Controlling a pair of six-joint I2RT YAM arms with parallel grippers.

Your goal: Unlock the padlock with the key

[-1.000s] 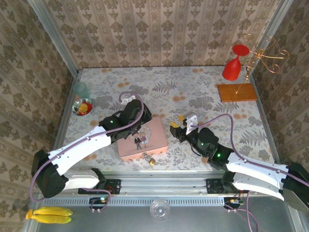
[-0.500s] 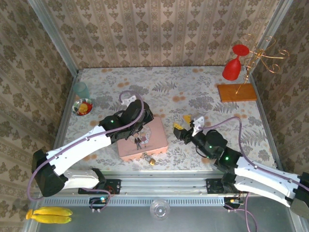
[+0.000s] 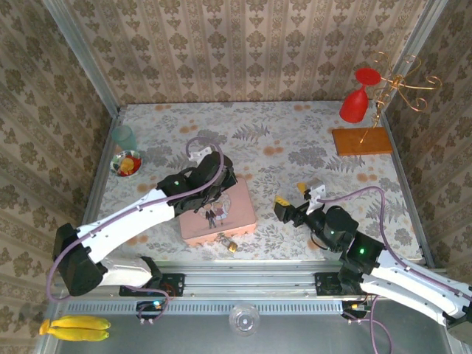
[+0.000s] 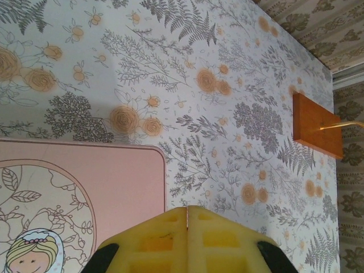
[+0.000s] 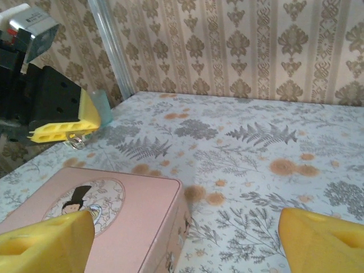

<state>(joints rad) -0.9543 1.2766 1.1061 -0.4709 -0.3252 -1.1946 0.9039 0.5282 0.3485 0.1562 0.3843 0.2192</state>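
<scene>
Padlock (image 3: 231, 245) lies untouched at the tin's (image 3: 237, 208) near side. My left gripper (image 4: 187, 236) pinches a small ring (image 5: 75, 142); my right gripper (image 5: 185, 242) is spread. Unlocking remains.

The light is bright and even all around the pink tin (image 3: 218, 212), soft like daylight. From above, only faint, soft-edged shadows lie under my arms beside the tin. Through my left wrist, a pale grey shadow falls on the table (image 4: 239, 114) just beyond the tin's far edge, and the floral print there is sharp. Through my right wrist, the fingertips (image 5: 48, 242) of my right gripper (image 5: 187, 242) are blurred in front of the tin. The wall behind the tin is crisp.
</scene>
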